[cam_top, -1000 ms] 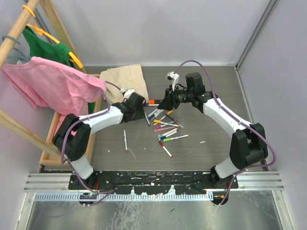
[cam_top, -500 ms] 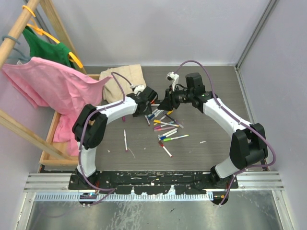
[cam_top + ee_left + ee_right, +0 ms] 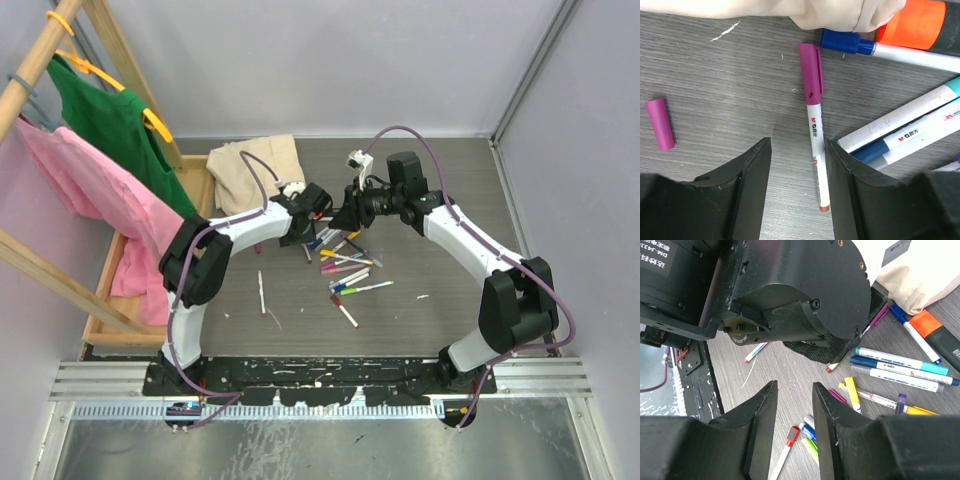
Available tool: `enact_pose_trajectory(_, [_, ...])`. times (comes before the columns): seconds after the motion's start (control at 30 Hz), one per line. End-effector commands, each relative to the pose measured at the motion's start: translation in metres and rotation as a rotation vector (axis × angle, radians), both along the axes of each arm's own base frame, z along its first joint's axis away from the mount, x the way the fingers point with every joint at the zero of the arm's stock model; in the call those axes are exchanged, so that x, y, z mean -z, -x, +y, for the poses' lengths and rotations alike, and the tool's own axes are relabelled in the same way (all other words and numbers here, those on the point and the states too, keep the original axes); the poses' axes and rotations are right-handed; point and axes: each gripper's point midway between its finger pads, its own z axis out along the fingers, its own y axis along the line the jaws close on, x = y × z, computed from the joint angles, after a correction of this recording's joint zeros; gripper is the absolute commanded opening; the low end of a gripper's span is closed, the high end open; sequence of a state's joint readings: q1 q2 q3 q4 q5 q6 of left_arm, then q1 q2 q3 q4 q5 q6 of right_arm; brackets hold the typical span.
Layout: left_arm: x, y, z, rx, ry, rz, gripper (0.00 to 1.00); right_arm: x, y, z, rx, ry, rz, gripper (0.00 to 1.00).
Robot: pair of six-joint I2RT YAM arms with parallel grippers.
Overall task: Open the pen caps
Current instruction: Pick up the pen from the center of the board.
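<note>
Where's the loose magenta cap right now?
Left wrist view: the loose magenta cap lies on the table near the frame's left edge, apart from the magenta-capped pen below the left tool.

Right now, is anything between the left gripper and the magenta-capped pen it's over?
Nothing visible. The magenta-capped pen lies on the table inside the open left gripper's gap. The beige cloth and a blue-capped pen sit just past its cap end, not over it.

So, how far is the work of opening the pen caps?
Done: one loose magenta cap lies on the table. In hand: the left gripper stands open over the magenta-capped pen, nothing gripped. The right gripper is open and empty. Left: the blue-capped pen and teal-capped pen, at least.
</note>
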State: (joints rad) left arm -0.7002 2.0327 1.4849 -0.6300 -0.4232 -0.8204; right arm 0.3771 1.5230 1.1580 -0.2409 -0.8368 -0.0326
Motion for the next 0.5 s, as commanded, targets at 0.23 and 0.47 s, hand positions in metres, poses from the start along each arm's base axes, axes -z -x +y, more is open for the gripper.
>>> enact_pose_trajectory(0.23, [0.004, 0.001, -0.004, 0.026, -0.011, 0.018, 0.39, -0.028, -0.005, 0.003, -0.026, -0.044, -0.077, 0.4])
enact_pose_trajectory(0.47, [0.007, 0.008, 0.0, 0.024, -0.008, 0.026, 0.27, -0.031, -0.003, 0.004, -0.031, -0.053, -0.074, 0.4])
